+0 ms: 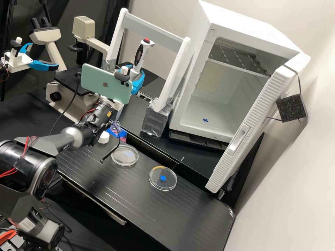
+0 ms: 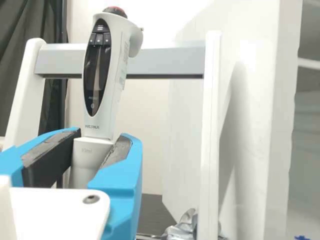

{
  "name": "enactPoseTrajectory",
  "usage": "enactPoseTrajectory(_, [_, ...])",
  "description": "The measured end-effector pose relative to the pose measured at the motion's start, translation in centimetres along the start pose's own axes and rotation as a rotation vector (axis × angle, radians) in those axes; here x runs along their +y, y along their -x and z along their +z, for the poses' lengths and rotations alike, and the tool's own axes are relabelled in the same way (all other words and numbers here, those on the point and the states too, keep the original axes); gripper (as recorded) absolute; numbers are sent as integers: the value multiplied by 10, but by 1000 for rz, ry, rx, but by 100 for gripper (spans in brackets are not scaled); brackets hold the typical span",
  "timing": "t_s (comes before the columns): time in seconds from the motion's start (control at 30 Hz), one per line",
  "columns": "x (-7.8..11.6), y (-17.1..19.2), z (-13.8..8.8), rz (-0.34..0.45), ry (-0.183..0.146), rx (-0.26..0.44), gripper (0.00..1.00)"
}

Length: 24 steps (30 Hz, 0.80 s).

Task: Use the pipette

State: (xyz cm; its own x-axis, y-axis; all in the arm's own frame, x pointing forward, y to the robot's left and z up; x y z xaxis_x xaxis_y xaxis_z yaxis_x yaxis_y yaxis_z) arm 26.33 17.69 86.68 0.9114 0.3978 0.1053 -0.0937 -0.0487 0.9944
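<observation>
Seemingly light, stiff and slick, a pipette (image 1: 141, 55) stands near-upright at the high view's upper center, the gripper (image 2: 103, 137) clasping its lower body, a sensible hold.

Two clear dishes (image 1: 170, 185), one pipette (image 1: 140, 60), one microscope (image 1: 66, 108), one phone (image 1: 99, 81), one white cap (image 1: 103, 137), one open white cabinet (image 1: 193, 52).

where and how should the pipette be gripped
Best, I'd judge, around the pale lower barrel of the pipette, below its dark display, coming in level from the side: it stands nearly upright, and the red button on top is left free. The gripper holds it there.
</observation>
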Motion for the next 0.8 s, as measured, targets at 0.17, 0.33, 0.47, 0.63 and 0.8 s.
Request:
enactPoseTrajectory(0.17, [-2,1,2,43,1,36,0])
enactPoseTrajectory(0.33, [-11,3,10,32,4,23,0])
enactPoseTrajectory(0.47, [-15,5,15,15,6,7,0])
enactPoseTrajectory(0.63, [-17,6,17,8,6,1,0])
enactPoseTrajectory(0.8, [-19,10,19,14,7,6,0])
